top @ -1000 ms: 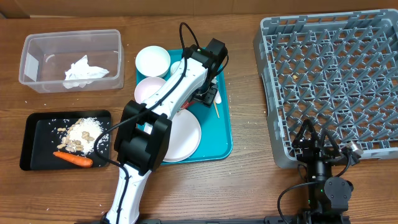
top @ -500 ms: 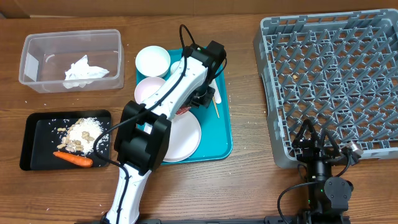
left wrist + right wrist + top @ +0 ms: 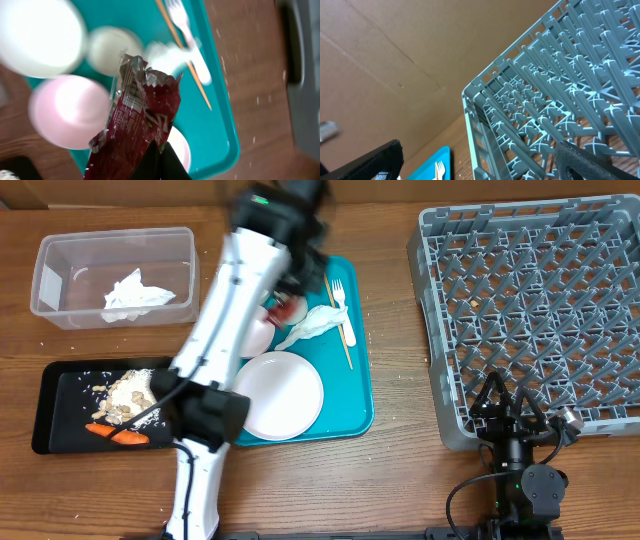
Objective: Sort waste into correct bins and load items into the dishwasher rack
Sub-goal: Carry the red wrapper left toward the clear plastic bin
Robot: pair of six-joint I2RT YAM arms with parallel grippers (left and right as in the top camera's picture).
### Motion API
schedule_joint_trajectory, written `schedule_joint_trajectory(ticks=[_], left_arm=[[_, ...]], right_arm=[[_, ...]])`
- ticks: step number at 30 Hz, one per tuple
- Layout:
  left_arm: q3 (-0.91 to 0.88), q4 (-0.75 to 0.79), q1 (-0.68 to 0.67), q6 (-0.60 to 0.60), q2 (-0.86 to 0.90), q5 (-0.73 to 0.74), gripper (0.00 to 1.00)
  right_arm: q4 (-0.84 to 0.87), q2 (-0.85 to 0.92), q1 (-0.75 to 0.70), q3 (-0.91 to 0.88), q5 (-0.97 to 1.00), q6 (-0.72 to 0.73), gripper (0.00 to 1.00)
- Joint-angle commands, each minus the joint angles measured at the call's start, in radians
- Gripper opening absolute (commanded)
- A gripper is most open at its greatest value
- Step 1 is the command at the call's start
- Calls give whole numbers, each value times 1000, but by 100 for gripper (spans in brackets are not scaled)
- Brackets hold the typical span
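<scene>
Overhead, the left gripper (image 3: 291, 292) hangs above the upper part of the teal tray (image 3: 358, 402), its arm blurred, with the small red wrapper (image 3: 287, 310) clamped in its jaws. Below it on the tray lie a crumpled napkin (image 3: 318, 323), a white fork (image 3: 338, 291), a wooden stick (image 3: 346, 338) and a white plate (image 3: 284, 393). At the left, the clear tub (image 3: 60, 252) holds another napkin (image 3: 135, 292), and the black tray (image 3: 58, 415) holds rice (image 3: 131, 391) and a carrot (image 3: 116, 434). The right gripper (image 3: 510, 406) sits at the lower right, just at the near edge of the dishwasher rack (image 3: 545, 300). From the left wrist, the wrapper (image 3: 134, 122) rises from the closed fingers (image 3: 159, 161) at bottom centre, above a pink bowl (image 3: 67, 112), a white bowl (image 3: 37, 35) and a small cup (image 3: 111, 49). From the right wrist, the two fingers (image 3: 372, 161) stand wide apart, holding nothing, before the rack (image 3: 560, 95).
</scene>
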Motion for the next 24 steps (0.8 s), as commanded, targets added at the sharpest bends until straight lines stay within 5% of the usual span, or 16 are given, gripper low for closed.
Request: schedule_joint_trajectory(ticks=[1, 9, 11, 12, 15, 17, 18, 24], left_arm=[[142, 8, 211, -78, -29, 11, 4], [67, 215, 548, -210, -19, 11, 25], [50, 249, 601, -238, -18, 12, 62], [44, 257, 623, -244, -17, 12, 67], [35, 263, 679, -243, -17, 7, 54], [35, 253, 709, -243, -17, 29, 59], [35, 230, 734, -229, -17, 82, 69], [35, 219, 731, -34, -17, 288, 70]], right_arm=[[6, 1, -3, -10, 7, -7, 100], [6, 1, -3, -10, 7, -7, 100], [6, 1, -3, -10, 7, -7, 100], [6, 1, -3, -10, 7, -8, 100], [6, 1, -3, -10, 7, -7, 100], [6, 1, -3, -10, 7, -7, 100], [6, 1, -3, -10, 7, -7, 100], [6, 1, -3, -10, 7, -7, 100]])
